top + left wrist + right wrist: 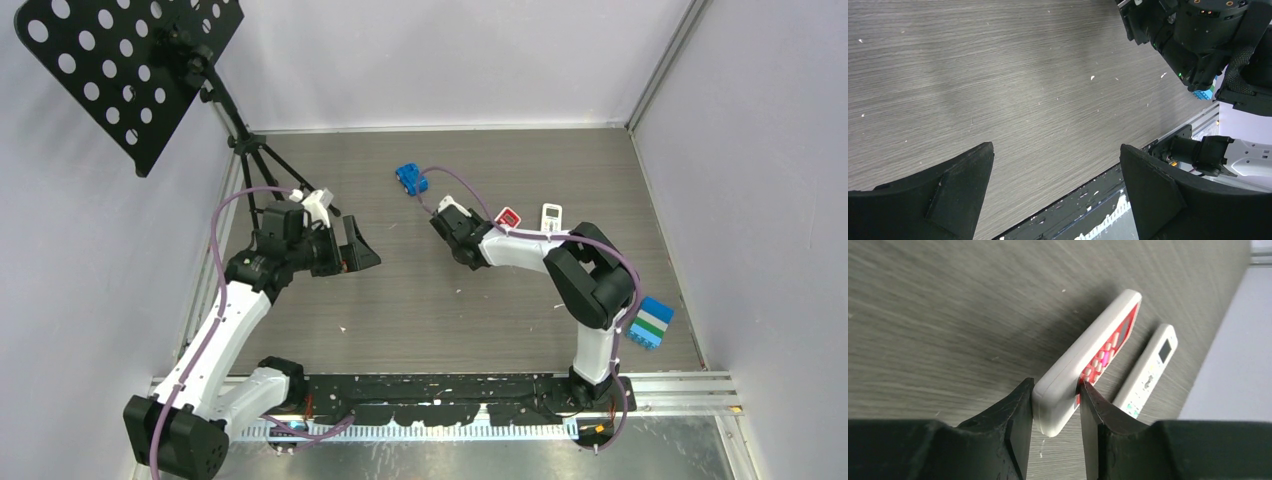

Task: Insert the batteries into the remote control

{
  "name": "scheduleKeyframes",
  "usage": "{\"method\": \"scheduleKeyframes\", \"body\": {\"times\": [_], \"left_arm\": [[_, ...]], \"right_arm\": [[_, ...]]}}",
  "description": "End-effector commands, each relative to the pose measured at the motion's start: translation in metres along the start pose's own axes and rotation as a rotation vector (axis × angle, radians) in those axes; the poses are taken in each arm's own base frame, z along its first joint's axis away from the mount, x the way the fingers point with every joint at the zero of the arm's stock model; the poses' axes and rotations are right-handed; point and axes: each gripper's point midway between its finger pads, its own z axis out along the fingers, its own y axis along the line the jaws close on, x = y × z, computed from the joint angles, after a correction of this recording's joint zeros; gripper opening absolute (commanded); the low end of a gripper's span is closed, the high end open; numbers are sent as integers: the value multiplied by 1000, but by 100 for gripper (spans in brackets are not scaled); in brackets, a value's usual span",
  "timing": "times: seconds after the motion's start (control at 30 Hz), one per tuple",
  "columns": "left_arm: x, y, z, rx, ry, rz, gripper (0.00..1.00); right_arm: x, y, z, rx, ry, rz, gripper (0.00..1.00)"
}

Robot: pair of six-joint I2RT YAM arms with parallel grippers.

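Observation:
A red remote control (1098,357) with a grey-white back stands on its long edge, and my right gripper (1056,384) is opening around its near end, one finger on the back and one on the button face. From above only its far end (508,217) shows past my right forearm, with the right gripper (468,255) low over the table. A slim white remote (1148,371) lies flat beside it (552,216). My left gripper (362,245) hangs open and empty (1055,146) over bare table at the left. No batteries show in any view.
A small blue object (411,180) sits behind the right gripper. A blue, green and white box (655,322) lies by the right arm's elbow. A black perforated music stand (130,70) on a tripod fills the far left corner. Walls close in the table.

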Motion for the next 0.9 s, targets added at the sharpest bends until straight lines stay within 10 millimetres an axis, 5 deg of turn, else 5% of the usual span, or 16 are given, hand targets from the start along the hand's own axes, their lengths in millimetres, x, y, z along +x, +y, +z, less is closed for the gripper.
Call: {"method": "scheduleKeyframes", "body": {"times": [0.0, 0.3, 0.47, 0.67, 0.87], "left_arm": [[-13, -5, -6, 7, -35, 34, 100], [-12, -7, -10, 7, -31, 31, 100], [-13, -6, -18, -23, -43, 29, 100], [-16, 10, -35, -147, -81, 44, 100], [-24, 21, -66, -253, -187, 74, 100]], "right_arm": [[4, 55, -10, -287, -4, 74, 40], [-6, 61, -31, -404, -34, 124, 57], [-28, 40, -66, -481, -137, 251, 82], [-34, -29, -105, -358, -254, 516, 83], [1, -128, -165, -113, -368, 835, 83]]}}
